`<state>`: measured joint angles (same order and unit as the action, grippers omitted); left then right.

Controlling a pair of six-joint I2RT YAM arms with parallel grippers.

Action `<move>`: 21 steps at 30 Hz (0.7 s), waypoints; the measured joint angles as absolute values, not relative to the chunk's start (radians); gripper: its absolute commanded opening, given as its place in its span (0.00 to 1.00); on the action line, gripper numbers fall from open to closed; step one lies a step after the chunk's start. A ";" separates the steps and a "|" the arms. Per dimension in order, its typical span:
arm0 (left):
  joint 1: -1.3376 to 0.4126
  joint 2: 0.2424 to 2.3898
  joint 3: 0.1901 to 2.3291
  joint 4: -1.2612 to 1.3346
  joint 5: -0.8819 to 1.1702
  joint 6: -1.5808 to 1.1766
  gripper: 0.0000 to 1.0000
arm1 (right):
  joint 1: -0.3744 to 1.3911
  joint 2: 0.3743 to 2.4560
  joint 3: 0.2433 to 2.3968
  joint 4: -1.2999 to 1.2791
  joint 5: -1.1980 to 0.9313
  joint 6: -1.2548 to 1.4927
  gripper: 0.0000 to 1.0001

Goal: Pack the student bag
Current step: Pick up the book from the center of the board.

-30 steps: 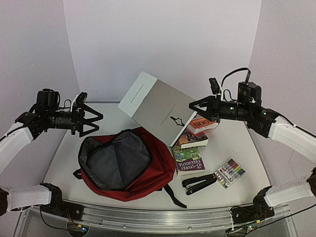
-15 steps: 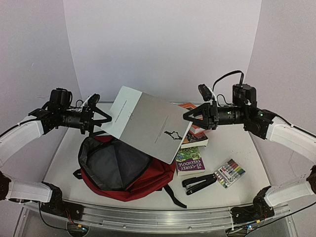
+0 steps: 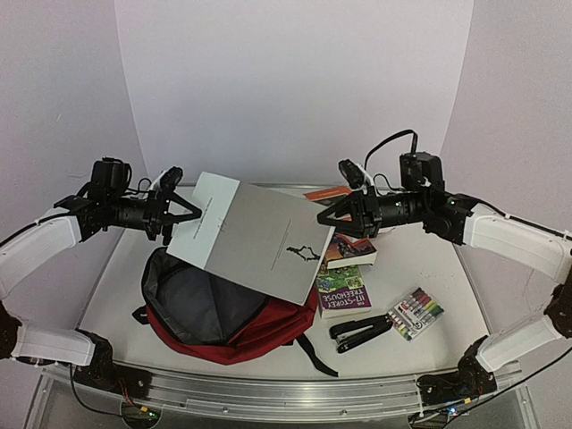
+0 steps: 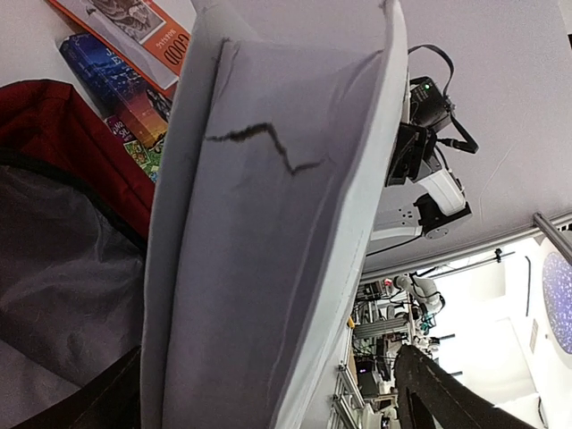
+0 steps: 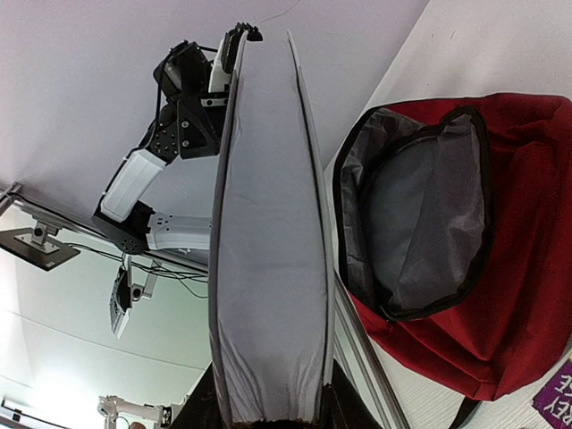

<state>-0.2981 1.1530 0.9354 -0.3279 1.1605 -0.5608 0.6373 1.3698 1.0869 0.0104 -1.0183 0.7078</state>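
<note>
Aloft: large flat pale grey book (image 3: pixel 255 237), long axis arm to arm, right gripper (image 3: pixel 329 217) clamped on right edge. Opposite edge between spread, unclosed jaws of left gripper (image 3: pixel 183 217). Directly beneath: dark red fabric student bag (image 3: pixel 268 323), grey-lined mouth up, nearer left arm.

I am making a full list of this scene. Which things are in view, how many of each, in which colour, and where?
student bag: one, dark red with grey lining, open on the table, left of centre.
large flat book: one, pale grey, in the air over the bag's opening.
orange book, blue book, green book: one each, overlapping, right of the bag.
stapler: one, black, right of the bag, near edge.
marker pack: one, mixed colours, right of the stapler.
table: one, white, under everything.
left fingers: two, black, open, either side of the large book's left edge.
right fingers: two, black, shut on its right edge.
</note>
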 measured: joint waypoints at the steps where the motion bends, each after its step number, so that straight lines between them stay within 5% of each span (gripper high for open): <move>1: -0.298 1.153 0.934 -0.326 1.167 -0.564 0.83 | 0.640 1.378 1.090 0.013 -1.023 0.707 0.29; 15: -0.297 1.114 0.850 -0.269 1.214 -0.588 0.39 | 0.645 1.496 1.104 0.039 -1.030 0.702 0.37; 21: -0.297 1.060 0.822 -0.234 1.201 -0.615 0.29 | 0.645 1.523 1.105 0.036 -0.963 0.696 0.61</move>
<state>-0.2975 1.0605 0.8222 -0.2336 1.2013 -0.6146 0.6449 1.5232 1.1054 0.0363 -0.9634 0.6959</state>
